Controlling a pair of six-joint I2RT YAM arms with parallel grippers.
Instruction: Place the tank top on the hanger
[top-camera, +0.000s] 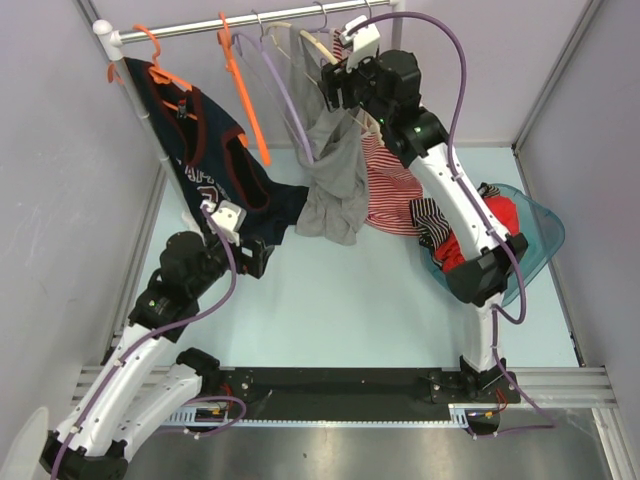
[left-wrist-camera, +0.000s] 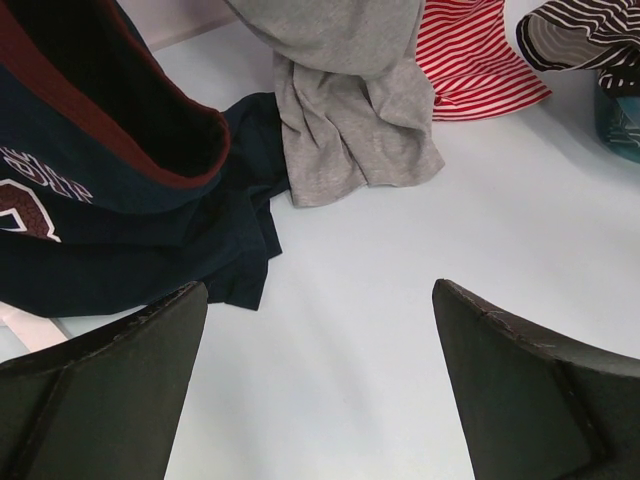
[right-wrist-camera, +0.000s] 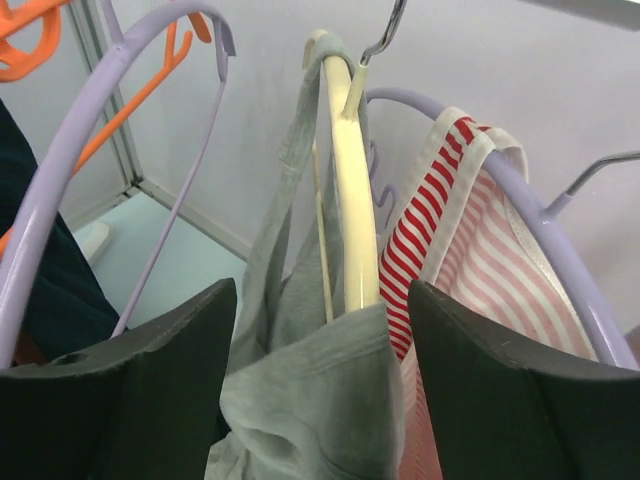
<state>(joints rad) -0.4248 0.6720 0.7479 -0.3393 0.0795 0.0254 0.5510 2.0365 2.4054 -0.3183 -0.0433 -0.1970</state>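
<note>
The grey tank top hangs from the cream hanger on the rail, its hem bunched on the table. In the right wrist view one strap runs over the top of the cream hanger, and the tank top's other shoulder sits bunched lower on the hanger arm. My right gripper is up at the rail. It is open, with its jaws on either side of that bunched shoulder and the hanger arm. My left gripper is well above the table; it is open and empty, short of the tank top's hem.
A red-and-white striped top hangs on a lilac hanger just right of the cream one. Another lilac hanger and orange hangers hang to the left. A navy top drapes at the left. A teal basket of clothes stands at the right.
</note>
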